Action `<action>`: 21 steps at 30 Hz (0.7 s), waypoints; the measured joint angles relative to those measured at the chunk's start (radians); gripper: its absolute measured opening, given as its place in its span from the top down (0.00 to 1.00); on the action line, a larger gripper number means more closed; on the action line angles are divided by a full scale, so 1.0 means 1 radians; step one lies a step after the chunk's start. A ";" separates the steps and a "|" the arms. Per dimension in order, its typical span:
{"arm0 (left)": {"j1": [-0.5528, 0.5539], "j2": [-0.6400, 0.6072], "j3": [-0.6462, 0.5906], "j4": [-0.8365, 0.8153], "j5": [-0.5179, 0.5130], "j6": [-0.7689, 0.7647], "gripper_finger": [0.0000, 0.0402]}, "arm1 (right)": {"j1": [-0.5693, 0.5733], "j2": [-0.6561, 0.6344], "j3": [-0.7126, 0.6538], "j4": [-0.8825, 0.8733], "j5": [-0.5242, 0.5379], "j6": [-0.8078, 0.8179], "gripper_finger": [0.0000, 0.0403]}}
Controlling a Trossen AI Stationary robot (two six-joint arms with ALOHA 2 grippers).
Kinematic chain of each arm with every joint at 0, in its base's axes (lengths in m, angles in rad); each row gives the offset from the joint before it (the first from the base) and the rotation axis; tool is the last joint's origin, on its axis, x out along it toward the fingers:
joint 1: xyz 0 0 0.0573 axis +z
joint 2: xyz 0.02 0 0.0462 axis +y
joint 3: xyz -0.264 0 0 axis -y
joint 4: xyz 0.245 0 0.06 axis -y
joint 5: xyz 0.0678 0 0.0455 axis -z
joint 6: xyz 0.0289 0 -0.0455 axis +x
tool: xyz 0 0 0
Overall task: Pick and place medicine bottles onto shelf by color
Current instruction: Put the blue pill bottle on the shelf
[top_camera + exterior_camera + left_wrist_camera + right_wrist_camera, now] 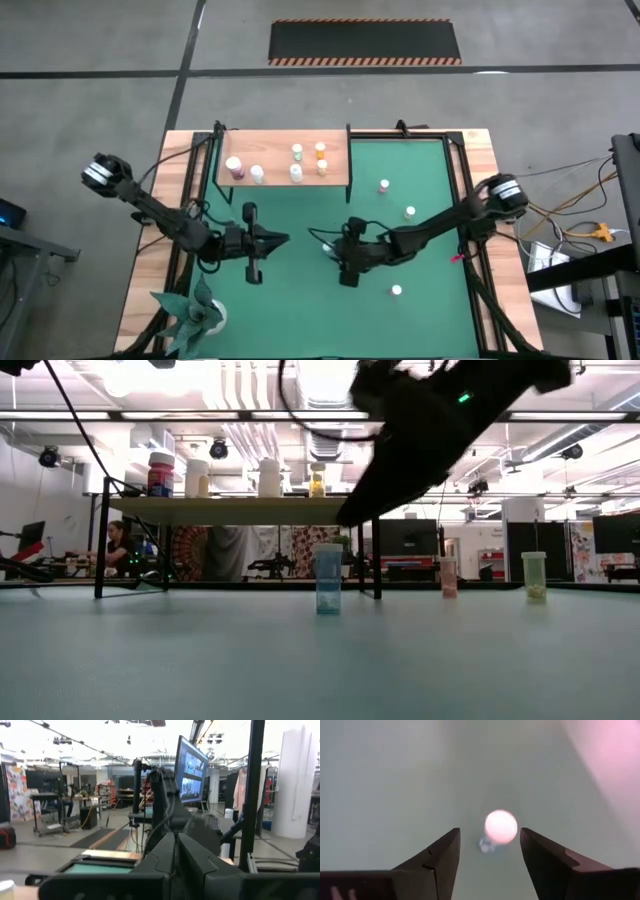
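- Wooden desk (478, 150) under a green mat (420, 260), in a wide workshop with monitors and racks beyond.
- Nearest the front edge: a paper plant (195, 312) at the left corner, well apart from any bottle, and one loose bottle (397, 291) on the mat, colour hard to tell.
- Mid-mat: right claw (490, 834) angled down over a pale blue bottle (500, 826), fingers apart on either side of its white cap and not touching it. Looks like the approach to a pick, with no grip yet.
- Beside it, toward the left: left claw (280, 240) pressed together, empty, held above the mat and waiting.
- Farther back on the mat: a pale green bottle (410, 212) and a pink bottle (384, 185), both upright and well apart.
- At the far edge: the shelf (283, 181) on black posts, carrying six bottles: pink at the left end, white just beside it, two pale ones in the middle, two orange at the right.
- Judged about six placed and four left, counting the one under the right claw.
- Possible snags: the idle left arm lying near the route to the shelf's left half, and the shelf's posts and raised edge to clear on delivery.
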 joint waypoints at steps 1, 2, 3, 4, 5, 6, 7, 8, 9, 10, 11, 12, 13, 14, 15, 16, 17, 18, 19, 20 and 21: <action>0.000 0.012 0.005 -0.002 -0.007 -0.013 0.98 | 0.010 -0.023 -0.016 -0.003 0.000 -0.012 0.51; 0.001 0.028 0.014 -0.001 -0.014 -0.021 0.98 | 0.020 -0.049 -0.034 -0.003 0.000 -0.025 0.52; 0.002 0.048 0.024 -0.002 -0.027 -0.022 0.98 | 0.029 -0.078 -0.054 -0.003 0.000 -0.038 0.52; 0.003 0.072 0.037 -0.002 -0.035 -0.022 0.98 | 0.039 -0.105 -0.076 -0.003 0.001 -0.049 0.52; 0.007 0.100 0.057 -0.002 -0.039 -0.023 0.98 | 0.048 -0.134 -0.098 0.000 0.006 -0.057 0.53; 0.010 0.129 0.076 -0.003 -0.042 -0.022 0.98 | 0.057 -0.164 -0.122 0.002 0.004 -0.071 0.53; 0.013 0.155 0.095 -0.012 -0.045 -0.022 0.98 | 0.066 -0.188 -0.145 0.003 0.002 -0.088 0.53; 0.017 0.181 0.121 -0.028 -0.048 -0.024 0.98 | 0.076 -0.217 -0.171 0.008 0.004 -0.095 0.54; 0.022 0.204 0.147 -0.054 -0.046 -0.031 0.98 | 0.084 -0.244 -0.198 0.022 0.005 -0.102 0.54; 0.027 0.224 0.175 -0.096 -0.047 -0.051 0.98 | 0.090 -0.268 -0.227 0.047 0.007 -0.106 0.54; 0.033 0.239 0.207 -0.156 -0.047 -0.079 0.98 | 0.097 -0.295 -0.257 0.085 0.007 -0.108 0.54; 0.042 0.254 0.242 -0.230 -0.045 -0.116 0.98 | 0.103 -0.321 -0.288 0.127 0.007 -0.110 0.54; 0.051 0.269 0.282 -0.328 -0.045 -0.163 0.98 | 0.109 -0.344 -0.319 0.167 0.008 -0.112 0.53; 0.061 0.281 0.324 -0.438 -0.042 -0.219 0.98 | 0.115 -0.365 -0.347 0.212 0.008 -0.114 0.54; 0.071 0.295 0.368 -0.563 -0.035 -0.275 0.98 | 0.120 -0.388 -0.379 0.261 0.008 -0.117 0.54; 0.081 0.309 0.418 -0.698 -0.015 -0.334 0.98 | 0.124 -0.405 -0.407 0.303 0.008 -0.118 0.54; 0.093 0.326 0.467 -0.820 0.014 -0.395 0.98 | 0.127 -0.421 -0.431 0.340 0.008 -0.119 0.54; 0.105 0.345 0.516 -0.946 0.054 -0.456 0.98 | 0.129 -0.436 -0.455 0.380 0.007 -0.121 0.54; 0.118 0.366 0.564 -1.065 0.098 -0.512 0.98 | 0.130 -0.450 -0.477 0.417 0.007 -0.121 0.54; 0.133 0.390 0.606 -1.156 0.143 -0.562 0.98 | 0.130 -0.460 -0.498 0.446 0.008 -0.121 0.54; 0.147 0.416 0.645 -1.230 0.188 -0.606 0.98 | 0.130 -0.467 -0.517 0.474 0.008 -0.120 0.54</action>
